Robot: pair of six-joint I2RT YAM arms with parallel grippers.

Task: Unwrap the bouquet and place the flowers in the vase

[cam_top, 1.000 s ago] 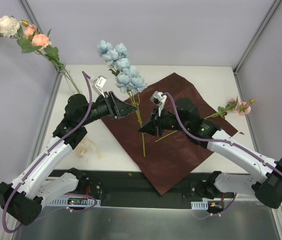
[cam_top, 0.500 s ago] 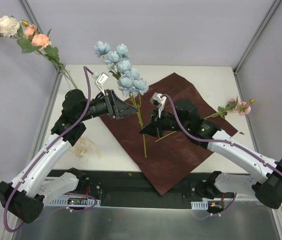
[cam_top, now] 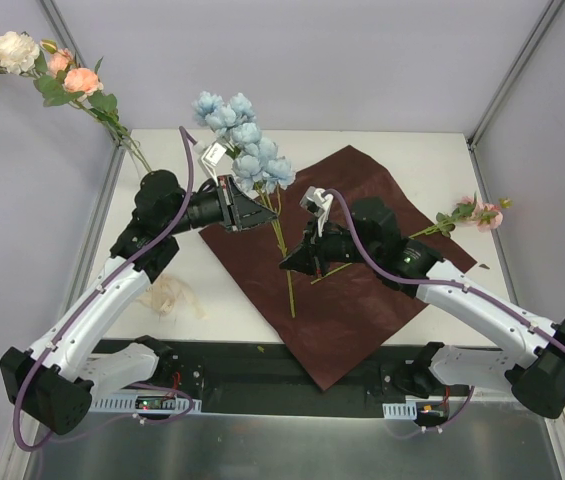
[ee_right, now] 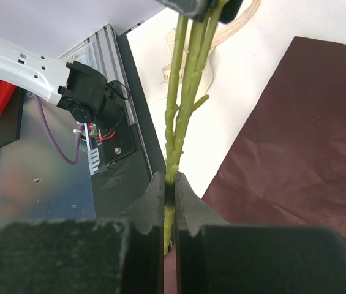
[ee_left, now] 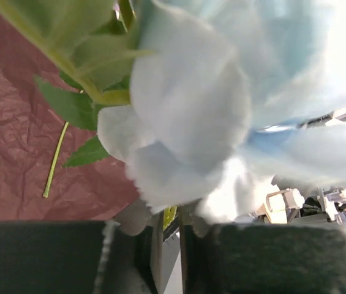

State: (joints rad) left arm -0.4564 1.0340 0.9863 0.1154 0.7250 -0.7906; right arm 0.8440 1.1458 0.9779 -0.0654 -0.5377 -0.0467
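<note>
The pale blue flowers (cam_top: 242,135) stand up over the table's far middle on long green stems (ee_right: 185,79). My left gripper (cam_top: 260,214) sits just below the blooms, shut on a stem (ee_left: 169,215); a blue bloom (ee_left: 221,104) fills its wrist view. Lower down, my right gripper (cam_top: 288,263) is shut on the same stems (cam_top: 284,250), pinched between its fingers (ee_right: 154,202). The dark red wrapping paper (cam_top: 362,280) lies spread flat under both. Pink and cream flowers (cam_top: 32,60) lean out of the clear vase (cam_top: 142,158) at the far left corner, its base hidden behind my left arm.
A pink flower (cam_top: 477,213) lies at the paper's right edge. Its green stem rests on the paper. The cream ribbon (cam_top: 172,297) lies crumpled at the near left. Grey walls and metal posts close in the table.
My left gripper turned a little at the stems and closed on them. The blue flowers shifted slightly. The right gripper kept its hold and place.
</note>
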